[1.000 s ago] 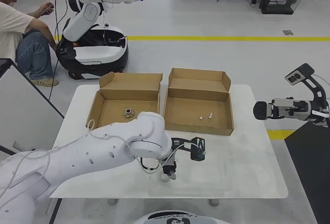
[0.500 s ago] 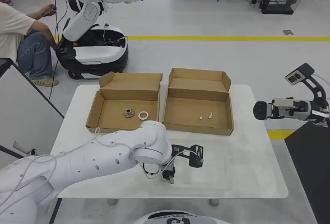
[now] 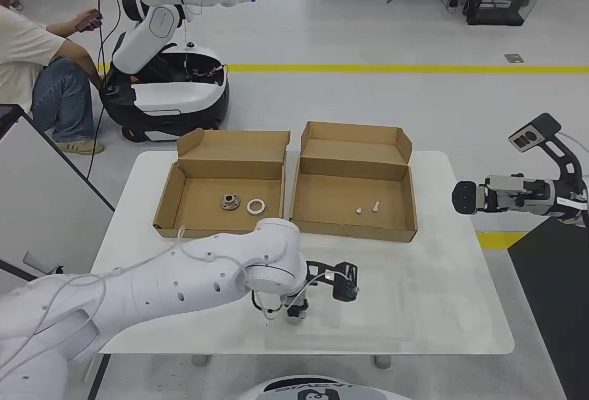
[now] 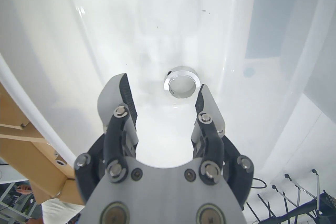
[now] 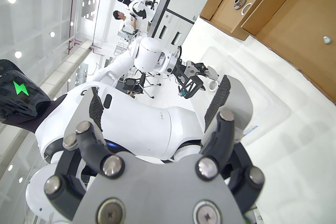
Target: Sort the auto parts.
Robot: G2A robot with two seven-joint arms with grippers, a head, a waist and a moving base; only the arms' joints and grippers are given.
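Observation:
A small silver ring point(image 4: 181, 82) lies flat on the white table point(image 4: 168, 12), just beyond the fingertips of my left gripper point(image 4: 162, 89). The jaws stand open, one on each side of the ring, and hold nothing. In the top view my left gripper point(image 3: 296, 310) hangs low over the table's front middle. The right wrist view has the same ring point(image 5: 213, 85) under that gripper point(image 5: 206, 74). My right gripper point(image 3: 461, 197) is held off the table's right edge, open and empty point(image 5: 160, 101).
Two open cardboard boxes stand at the back of the table. The left box point(image 3: 199, 200) holds a metal flange point(image 3: 231, 201) and a white ring point(image 3: 257, 207). The right box point(image 3: 329, 200) holds two small bolts point(image 3: 359, 211).
My left arm has drawn toward the table's front, uncovering the white ring in the left box, and its gripper has shifted slightly over the silver ring. The right arm has stayed still.

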